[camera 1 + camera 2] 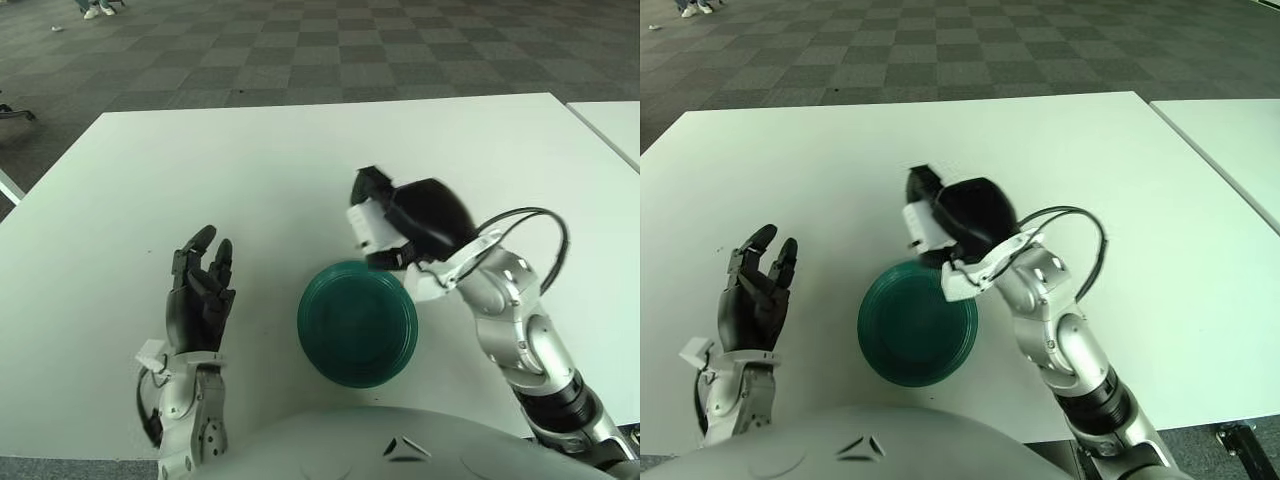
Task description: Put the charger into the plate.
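Observation:
A dark green plate (357, 323) lies on the white table (250, 170) near its front edge. My right hand (400, 222) is just above the plate's far rim, its black fingers shut on a white charger (366, 224). The charger is held off the table, at the plate's far edge. It also shows in the right eye view (920, 226), with the plate (917, 322) below it. My left hand (203, 283) shows left of the plate, fingers spread and empty.
A second white table (612, 125) stands at the far right, a narrow gap from mine. Checkered carpet floor (300, 50) lies beyond the table's far edge.

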